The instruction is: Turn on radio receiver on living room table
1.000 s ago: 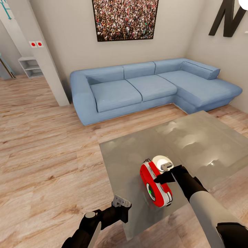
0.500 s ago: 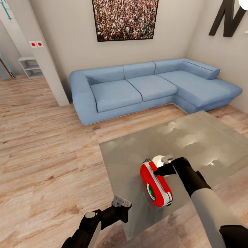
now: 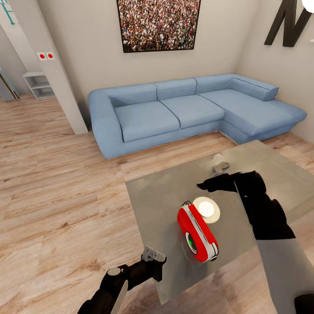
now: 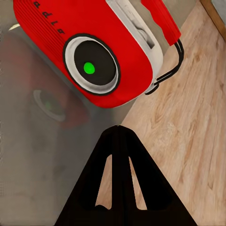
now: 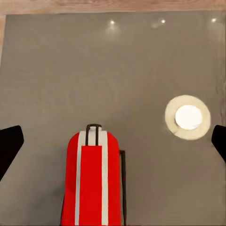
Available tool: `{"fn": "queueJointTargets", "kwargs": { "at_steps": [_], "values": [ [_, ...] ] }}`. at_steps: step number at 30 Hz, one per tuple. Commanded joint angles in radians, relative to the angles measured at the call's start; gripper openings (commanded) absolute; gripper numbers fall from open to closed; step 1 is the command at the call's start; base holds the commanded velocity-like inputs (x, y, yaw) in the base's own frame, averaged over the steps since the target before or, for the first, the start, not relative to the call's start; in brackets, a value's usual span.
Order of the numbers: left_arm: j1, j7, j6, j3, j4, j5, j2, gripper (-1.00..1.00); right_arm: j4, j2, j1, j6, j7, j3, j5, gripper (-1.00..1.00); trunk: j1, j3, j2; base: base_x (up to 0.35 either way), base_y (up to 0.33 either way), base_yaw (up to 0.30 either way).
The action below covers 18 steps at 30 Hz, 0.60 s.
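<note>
Two black arms reach into the head view. Small rounded red radio receiver with a white stripe (image 3: 197,233) stands on the glossy grey glass-like coffee table (image 3: 165,192), near its front edge, round dark dial with a green light facing the camera's lower left. Right gripper (image 3: 208,182) hangs above the tabletop beyond the radio, well apart from it; its finger spread cannot be judged from this angle. Round cream disc with a bright white centre sits on the glass just behind the radio. Left gripper (image 3: 152,257) is held low at the table's front left corner, close to the radio but not touching. Blue sectional sofa (image 3: 192,109) lines the beige wall past the table, framed crowd picture (image 3: 158,24) above it, light wood plank floor (image 3: 61,187) all round.

Left wrist view: the left gripper's (image 4: 118,129) black fingers meet at a point, clenched with nothing between them. Radio (image 4: 94,61) lies ahead and close, dial and green light toward the lens, thin dark handle looping off one end, over the table's edge where glass meets floor.

Right wrist view: looking straight down on the radio's (image 5: 93,181) top, red with two white stripes and a small dark handle. Right gripper's black fingertips (image 5: 9,141) sit at opposite borders, spread wide and released, holding nothing. The cream disc sits on the glass beside the radio.
</note>
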<state>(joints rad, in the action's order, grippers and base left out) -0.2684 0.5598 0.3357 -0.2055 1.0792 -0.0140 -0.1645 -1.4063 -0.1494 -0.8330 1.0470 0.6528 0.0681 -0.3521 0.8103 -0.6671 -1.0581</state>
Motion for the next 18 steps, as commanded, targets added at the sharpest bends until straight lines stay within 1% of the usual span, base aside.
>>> {"fn": "queueJointTargets", "kwargs": {
  "at_steps": [1, 5, 7, 8, 9, 10, 11, 12, 13, 14, 16, 17, 18],
  "values": [
    [0.000, -0.001, 0.001, 0.000, 0.003, 0.000, 0.000, -1.00, -0.027, -0.015, 0.000, 0.000, 0.007, 0.000, 0.001, 1.00, 0.000, 0.000, 0.000, 0.000, 0.000, 0.000],
    [0.000, 0.001, 0.006, 0.005, 0.042, 0.000, 0.002, -1.00, -0.063, -0.060, 0.000, 0.000, 0.046, -0.001, 0.002, 1.00, 0.000, 0.000, 0.000, 0.000, 0.000, 0.000],
    [0.000, 0.002, 0.011, 0.007, 0.086, 0.000, 0.005, -1.00, -0.071, -0.109, 0.004, 0.000, 0.084, -0.002, 0.002, 1.00, 0.000, 0.000, 0.000, 0.000, 0.000, 0.000],
    [0.000, 0.002, 0.013, 0.007, 0.096, 0.000, 0.006, -1.00, -0.073, -0.123, 0.006, 0.000, 0.094, -0.002, 0.002, 1.00, 0.000, 0.000, 0.000, 0.000, 0.000, 0.000],
    [0.000, 0.003, 0.019, 0.007, 0.112, -0.001, 0.010, -1.00, -0.074, -0.154, 0.012, 0.000, 0.115, -0.003, 0.002, 1.00, 0.000, 0.000, 0.000, 0.000, 0.000, 0.000],
    [0.000, 0.003, 0.023, 0.007, 0.118, -0.001, 0.013, -1.00, -0.075, -0.169, 0.016, 0.000, 0.125, -0.003, 0.002, 1.00, 0.000, 0.000, 0.000, 0.000, 0.000, 0.000],
    [0.000, 0.004, 0.045, 0.008, 0.132, -0.002, 0.027, -1.00, -0.076, -0.224, 0.044, 0.000, 0.160, -0.007, 0.000, 1.00, 0.000, 0.000, 0.000, 0.000, 0.000, 0.000],
    [0.000, 0.004, 0.051, 0.008, 0.134, -0.002, 0.030, -1.00, -0.076, -0.235, 0.052, 0.000, 0.166, -0.008, 0.000, 1.00, 0.000, 0.000, 0.000, 0.000, 0.000, 0.000],
    [0.000, 0.004, 0.062, 0.008, 0.138, -0.002, 0.034, -1.00, -0.077, -0.253, 0.068, 0.000, 0.175, -0.009, 0.000, 1.00, 0.000, 0.000, 0.000, 0.000, 0.000, 0.000],
    [0.000, 0.004, 0.067, 0.008, 0.139, -0.002, 0.036, -1.00, -0.076, -0.261, 0.077, 0.000, 0.178, -0.010, -0.001, 1.00, 0.000, 0.000, 0.000, 0.000, 0.000, 0.000],
    [0.000, 0.003, 0.078, 0.008, 0.142, -0.003, 0.039, -1.00, -0.076, -0.282, 0.113, 0.000, 0.186, -0.013, -0.002, 1.00, 0.000, 0.000, 0.000, 0.000, 0.000, 0.000],
    [0.000, 0.002, 0.080, 0.008, 0.142, -0.003, 0.040, -1.00, -0.076, -0.286, 0.124, 0.000, 0.186, -0.014, -0.002, 1.00, 0.000, 0.000, 0.000, 0.000, 0.000, 0.000],
    [0.000, 0.002, 0.082, 0.008, 0.142, -0.003, 0.041, -1.00, -0.076, -0.292, 0.146, 0.000, 0.187, -0.024, -0.002, 1.00, 0.000, 0.000, 0.000, 0.000, 0.000, 0.000]
  ]
}}
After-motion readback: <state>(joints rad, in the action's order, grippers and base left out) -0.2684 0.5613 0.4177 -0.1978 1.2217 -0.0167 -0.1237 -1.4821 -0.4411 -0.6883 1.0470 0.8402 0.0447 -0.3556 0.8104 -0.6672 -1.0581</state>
